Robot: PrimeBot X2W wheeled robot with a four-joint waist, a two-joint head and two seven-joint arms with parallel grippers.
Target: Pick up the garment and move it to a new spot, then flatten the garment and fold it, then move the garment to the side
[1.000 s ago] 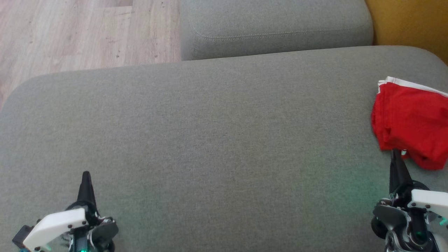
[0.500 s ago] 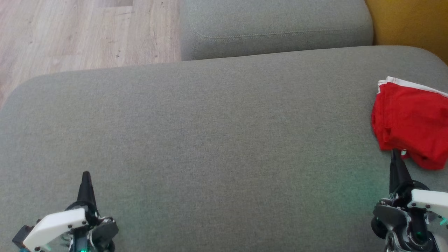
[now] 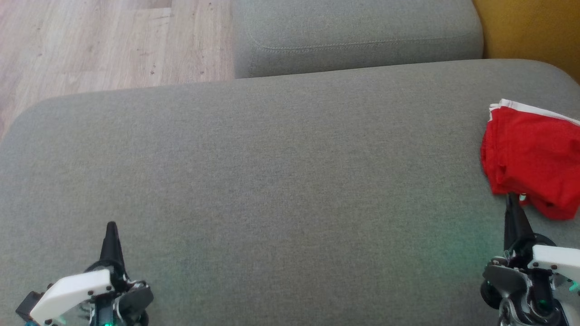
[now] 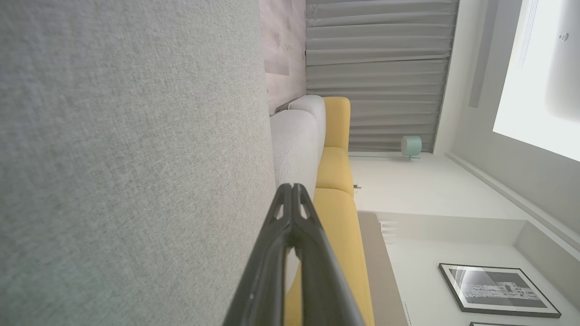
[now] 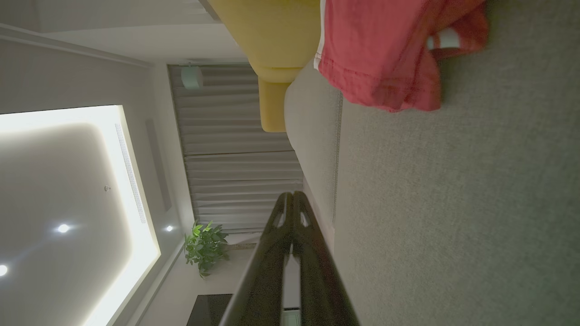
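Noting red garment (image 3: 530,158) at far right edge of grey sofa seat (image 3: 272,181), partly cut off by the frame. Lies folded but rumpled, white band along the far edge, nearer hem bunched. Rests on the cushion, gripped by nothing.

Logging left fingers (image 3: 111,235) at lower left of head view: pressed together to a single point, empty, over bare cushion, well apart from garment. Resting on the fabric or hovering, cannot tell. Confirmed from left wrist view: left fingers (image 4: 290,228) closed tip to tip, nothing between.

Logging right fingers (image 3: 513,217) at lower right of head view: likewise pressed together, empty, tip just beside garment's near edge. Touching or not, cannot tell from there. From right wrist view: right fingers (image 5: 292,235) closed, bare cushion ahead of the tip, garment (image 5: 380,50) beyond, at top of view.

Beyond the seat: second grey cushion (image 3: 353,36), wooden floor (image 3: 90,40) at upper left, yellow cushion (image 3: 534,27) at upper right.
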